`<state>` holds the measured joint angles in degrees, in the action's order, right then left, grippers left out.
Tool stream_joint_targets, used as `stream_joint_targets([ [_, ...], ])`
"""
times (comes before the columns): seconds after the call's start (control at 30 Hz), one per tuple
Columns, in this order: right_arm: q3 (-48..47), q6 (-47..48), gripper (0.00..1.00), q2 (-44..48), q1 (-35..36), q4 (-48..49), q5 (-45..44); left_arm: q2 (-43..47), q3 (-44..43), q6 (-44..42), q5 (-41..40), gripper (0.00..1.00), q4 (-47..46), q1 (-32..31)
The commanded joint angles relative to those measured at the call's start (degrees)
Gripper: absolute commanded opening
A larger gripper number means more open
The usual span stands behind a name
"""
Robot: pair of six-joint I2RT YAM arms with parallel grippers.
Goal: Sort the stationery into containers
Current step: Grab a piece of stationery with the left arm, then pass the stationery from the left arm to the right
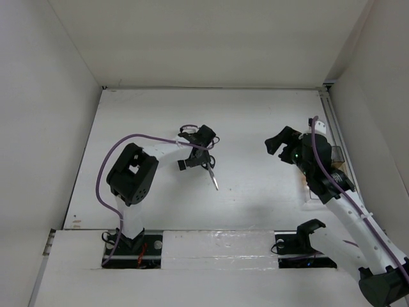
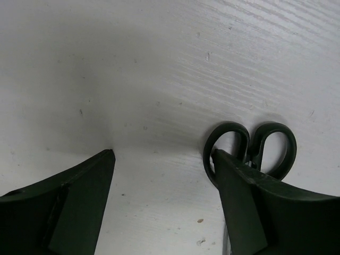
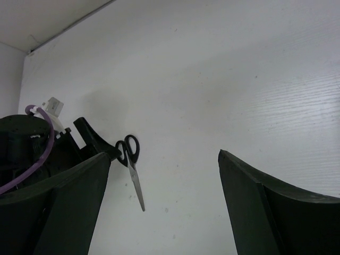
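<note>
Scissors [image 2: 251,151], with glossy black looped handles and slim silver blades, lie flat on the grained white table [image 2: 159,64], just beside one finger of the left gripper [image 2: 163,154]. The left gripper's jaws stand wide, holding nothing. The right gripper [image 3: 164,154] likewise.

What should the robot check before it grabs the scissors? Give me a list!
1. Left hand open wide: ok.
2. Scissors sitting in the gap between its fingers: not ok; their handles lie at one finger, partly hidden behind it.
3. Scissors flat on the table with blades shut: ok.
4. Right hand out of the way: ok; it is open and off to the side of the scissors.
5. Container ready for them: cannot tell; the right arm hides most of it.
</note>
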<state>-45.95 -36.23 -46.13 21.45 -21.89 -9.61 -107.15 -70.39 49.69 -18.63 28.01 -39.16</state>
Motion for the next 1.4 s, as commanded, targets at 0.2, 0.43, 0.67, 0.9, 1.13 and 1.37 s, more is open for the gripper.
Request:
stream_joint_targets([
  [0.2, -1.1, 0.6, 0.89, 1.4, 0.4, 3.2, 1.3, -2.6, -0.7, 0.2, 1.2, 0.44, 0.0, 0.2],
  [0.43, -2.2, 0.6, 0.89, 2.5, 0.4, 2.6, 2.3, -4.4, 1.0, -1.1, 5.0, 0.00, -3.1, 0.2],
  [0.67, -1.0, 3.3, 0.90, 0.9, 0.4, 5.7, 11.3, 4.5, 1.5, -2.7, 1.6, 0.00, -2.9, -2.0],
  [0.9, 2.9, 7.7, 0.91, 0.9, 0.4, 14.7, 26.7, 18.3, -1.3, -10.0, 5.6, 0.00, -2.9, -2.0],
  [1.13, 6.2, 8.9, 0.90, -1.1, 1.6, 25.4, 38.7, 26.6, -2.7, -16.9, 10.5, 0.00, -4.0, -2.5],
  [1.37, 2.6, 9.2, 0.89, -8.5, 10.9, 28.6, 34.3, 28.8, -4.3, -21.0, 12.3, 0.00, -3.0, -2.5],
])
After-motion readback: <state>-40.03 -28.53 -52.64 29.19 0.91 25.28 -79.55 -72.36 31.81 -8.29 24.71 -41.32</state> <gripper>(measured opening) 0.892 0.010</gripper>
